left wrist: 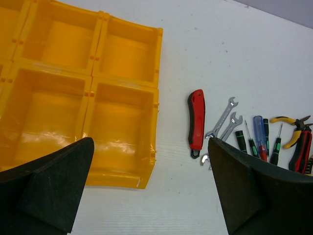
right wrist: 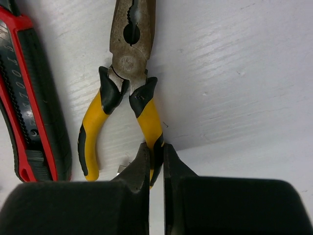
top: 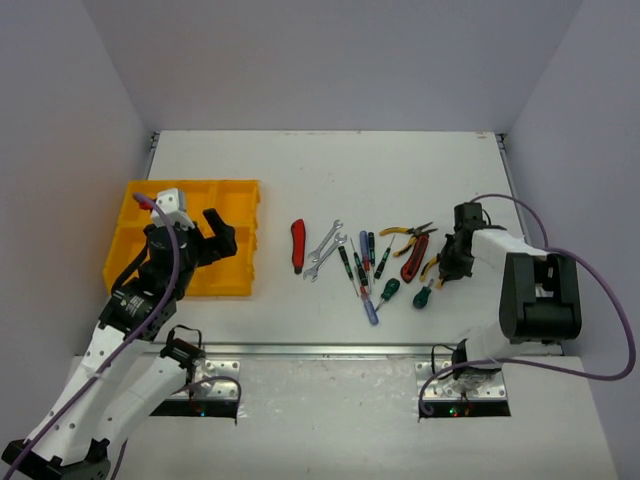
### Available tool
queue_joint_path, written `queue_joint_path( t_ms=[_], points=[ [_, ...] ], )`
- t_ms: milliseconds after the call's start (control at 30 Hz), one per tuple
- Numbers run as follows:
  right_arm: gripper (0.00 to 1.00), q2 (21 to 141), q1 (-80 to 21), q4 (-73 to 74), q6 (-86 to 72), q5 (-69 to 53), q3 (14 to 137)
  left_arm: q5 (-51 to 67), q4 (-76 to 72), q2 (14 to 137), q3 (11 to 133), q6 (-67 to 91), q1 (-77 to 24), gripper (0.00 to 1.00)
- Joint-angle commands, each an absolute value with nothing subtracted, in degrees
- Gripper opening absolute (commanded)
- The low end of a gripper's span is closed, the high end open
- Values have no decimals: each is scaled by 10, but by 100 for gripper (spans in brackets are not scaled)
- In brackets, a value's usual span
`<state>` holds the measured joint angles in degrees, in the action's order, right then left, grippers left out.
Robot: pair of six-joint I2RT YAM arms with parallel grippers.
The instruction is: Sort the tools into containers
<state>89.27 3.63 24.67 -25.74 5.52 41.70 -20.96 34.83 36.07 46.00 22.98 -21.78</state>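
My right gripper (right wrist: 156,152) is shut on one handle of the yellow-handled pliers (right wrist: 146,115), which lie on the table with their grey jaws pointing away. In the top view that gripper (top: 447,268) is down at the right end of the tool pile. A red-black utility knife lies just left of the held pliers. The red-handled knife (top: 297,245), two silver wrenches (top: 325,248) and several screwdrivers (top: 365,265) lie mid-table. My left gripper (top: 215,235) hangs open and empty over the right part of the yellow tray (top: 235,190). The compartments (left wrist: 117,122) seen from the left wrist hold nothing.
A second pair of yellow-handled pliers (top: 400,232) lies behind the red-black utility knife. White walls close the table at the back and both sides. A purple cable (top: 520,205) loops beside the right arm.
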Motion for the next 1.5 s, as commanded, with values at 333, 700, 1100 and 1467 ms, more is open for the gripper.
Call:
queue_joint_path(
  t_ms=[333, 700, 1100, 1467],
  points=[
    [0, 609, -9, 208, -253, 25, 421, 14, 214, 397, 469, 261, -223, 100],
    [0, 500, -266, 86, -263, -194, 398, 348, -123, 553, 463, 408, -257, 100],
    [0, 549, -403, 82, -258, -153, 458, 273, -140, 664, 515, 389, -366, 71],
    [0, 551, -415, 74, -262, -164, 464, 208, -87, 682, 521, 364, -370, 53]
  ],
)
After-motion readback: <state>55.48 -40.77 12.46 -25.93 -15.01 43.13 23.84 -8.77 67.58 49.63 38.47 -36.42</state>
